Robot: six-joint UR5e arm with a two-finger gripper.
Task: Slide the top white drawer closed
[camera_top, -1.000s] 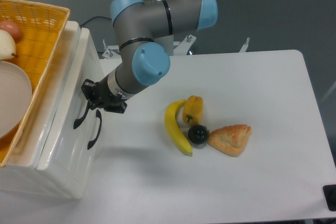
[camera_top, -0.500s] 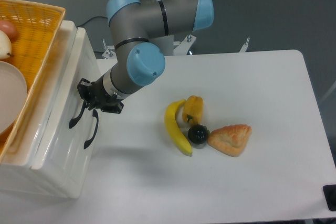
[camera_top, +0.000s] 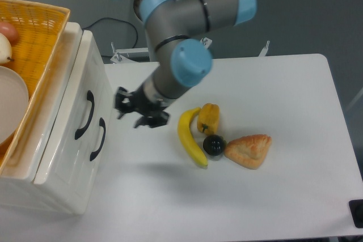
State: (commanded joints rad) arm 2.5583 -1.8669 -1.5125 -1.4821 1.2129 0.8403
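White worktop [camera_top: 272, 196] under a grey wall, cabinet at the left edge. The top white drawer [camera_top: 79, 97] sits flush with the lower front, so the closing looks done. The gripper [camera_top: 126, 109] hangs just beside it, apart from the handle, fingers spread, holding nothing.

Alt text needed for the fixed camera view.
A robot gripper hovers just right of a white cabinet, clear of the top white drawer, which looks pushed in. A banana, a yellow pepper and a pastry lie on the table.
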